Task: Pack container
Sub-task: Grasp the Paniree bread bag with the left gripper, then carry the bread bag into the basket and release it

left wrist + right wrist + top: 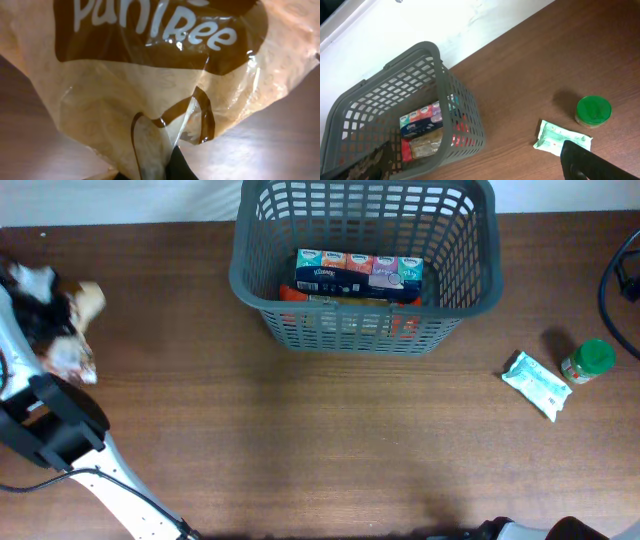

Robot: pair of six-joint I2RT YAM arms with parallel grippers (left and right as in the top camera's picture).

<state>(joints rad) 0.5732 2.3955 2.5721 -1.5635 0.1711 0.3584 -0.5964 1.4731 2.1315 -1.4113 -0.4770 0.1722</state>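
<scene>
The dark grey lattice basket [365, 320] stands at the back centre of the table and also shows in the right wrist view [445, 100]. Inside it lie a tissue multipack [358, 273] and red and clear-wrapped packets [422, 145]. My left gripper [160, 170] is shut on a clear plastic bag with a brown label [150, 75]. In the overhead view the left gripper [45, 320] holds the bag [85, 302] at the far left. My right gripper [473, 150] is open and empty, high above the table, to the right of the basket.
A white and green wipes packet [537, 383] and a jar with a green lid [588, 360] lie on the brown table to the right of the basket. A dark cable [612, 290] loops at the right edge.
</scene>
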